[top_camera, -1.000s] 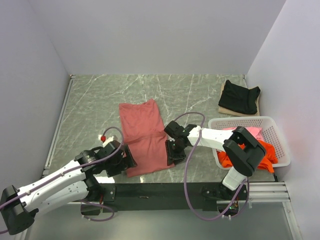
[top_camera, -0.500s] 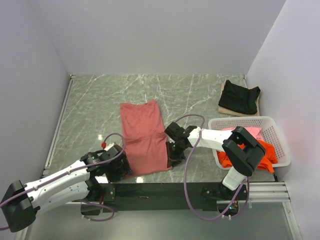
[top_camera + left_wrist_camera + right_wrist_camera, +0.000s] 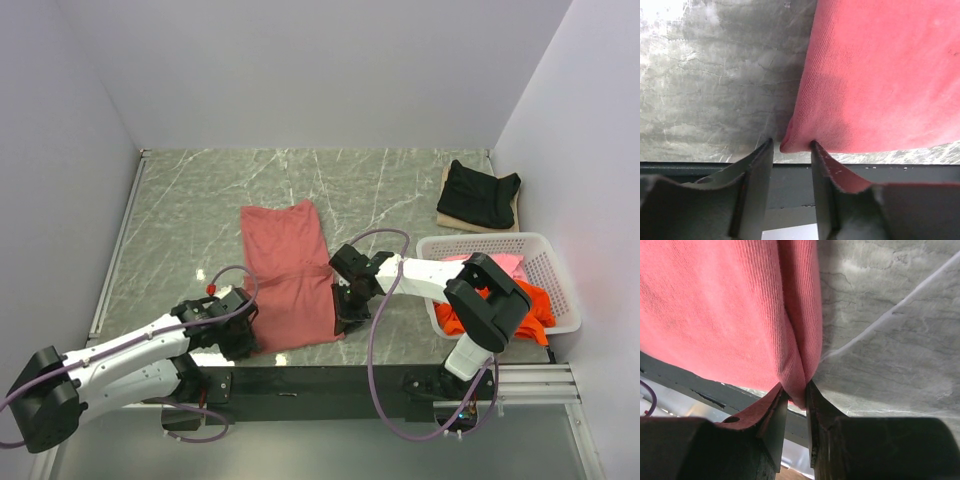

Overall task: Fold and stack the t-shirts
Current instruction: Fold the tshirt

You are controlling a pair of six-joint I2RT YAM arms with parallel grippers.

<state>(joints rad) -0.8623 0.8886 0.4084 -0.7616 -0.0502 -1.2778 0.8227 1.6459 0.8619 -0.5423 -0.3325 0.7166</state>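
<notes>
2 near corners of the brick-red shirt (image 3: 288, 270) were engaged. It lay flat on the table (image 3: 180, 220), long axis running from the near edge towards the far wall. The right gripper (image 3: 796, 390) was clamped on the near-right corner fold. The left gripper (image 3: 792, 146) straddled the near-left corner, jaws apart, cloth between them, not yet pinched.

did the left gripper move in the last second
Yes. The left gripper slid toward the table's near edge, onto the brick-red t-shirt's near left corner.
</notes>
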